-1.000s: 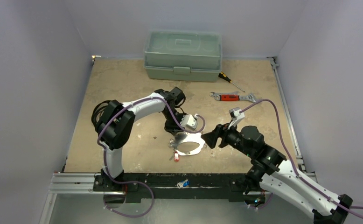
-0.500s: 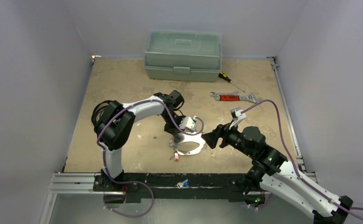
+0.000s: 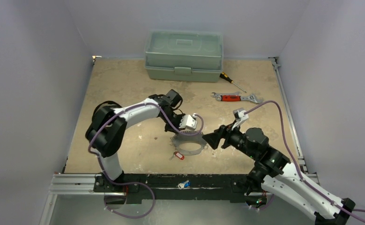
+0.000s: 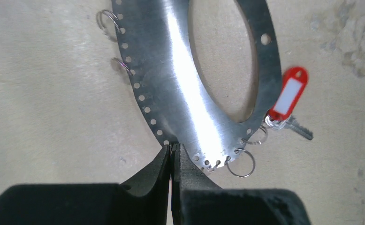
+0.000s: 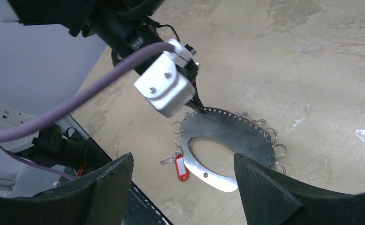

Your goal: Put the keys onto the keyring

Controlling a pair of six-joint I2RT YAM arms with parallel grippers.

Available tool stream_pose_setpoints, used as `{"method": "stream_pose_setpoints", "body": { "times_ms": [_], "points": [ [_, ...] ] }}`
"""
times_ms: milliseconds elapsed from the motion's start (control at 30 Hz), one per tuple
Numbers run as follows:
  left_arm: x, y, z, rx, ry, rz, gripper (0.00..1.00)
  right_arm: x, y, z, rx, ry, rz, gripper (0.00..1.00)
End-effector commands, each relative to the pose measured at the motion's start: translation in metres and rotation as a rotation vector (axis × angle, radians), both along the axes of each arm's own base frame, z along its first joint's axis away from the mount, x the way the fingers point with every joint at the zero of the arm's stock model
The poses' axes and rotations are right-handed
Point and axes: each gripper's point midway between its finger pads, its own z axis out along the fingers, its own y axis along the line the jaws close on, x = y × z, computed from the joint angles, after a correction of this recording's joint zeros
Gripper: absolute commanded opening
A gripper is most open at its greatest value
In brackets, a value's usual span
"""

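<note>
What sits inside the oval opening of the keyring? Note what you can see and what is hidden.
Inside the keyring only bare table shows through the opening. The red-tagged key lies outside, by the rim. The table under the metal band is covered.

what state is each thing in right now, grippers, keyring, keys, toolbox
keyring, tilted, rim pinched by the left gripper
left gripper, shut on the keyring
right gripper, open, empty, beside the keyring
red-tagged key, lying flat by the keyring; unclear if hooked on
blue-tagged key, off the keyring, lying apart at the near edge
toolbox, lid shut
</note>
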Motion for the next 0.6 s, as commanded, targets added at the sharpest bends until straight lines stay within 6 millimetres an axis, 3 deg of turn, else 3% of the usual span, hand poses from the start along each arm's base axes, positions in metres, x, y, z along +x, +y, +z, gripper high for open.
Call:
{"method": "stream_pose_setpoints", "body": {
  "times_ms": [0,333,400,567],
  "points": [
    [0.015,-0.029,0.068,-0.262,-0.141,0.125,0.00,0.004,-0.001,0.030,0.070,-0.077,-0.014,0.81],
    [0.002,-0.048,0.159,-0.713,-0.192,0.339,0.00,-0.003,0.001,0.064,0.160,-0.210,0.034,0.80],
    [-0.010,-0.049,0.169,-0.766,-0.162,0.331,0.00,-0.007,0.001,0.073,0.175,-0.257,0.057,0.80],
    [-0.040,-0.049,0.222,-1.011,-0.079,0.320,0.00,-0.018,0.003,0.096,0.246,-0.382,0.114,0.77]
  ]
}}
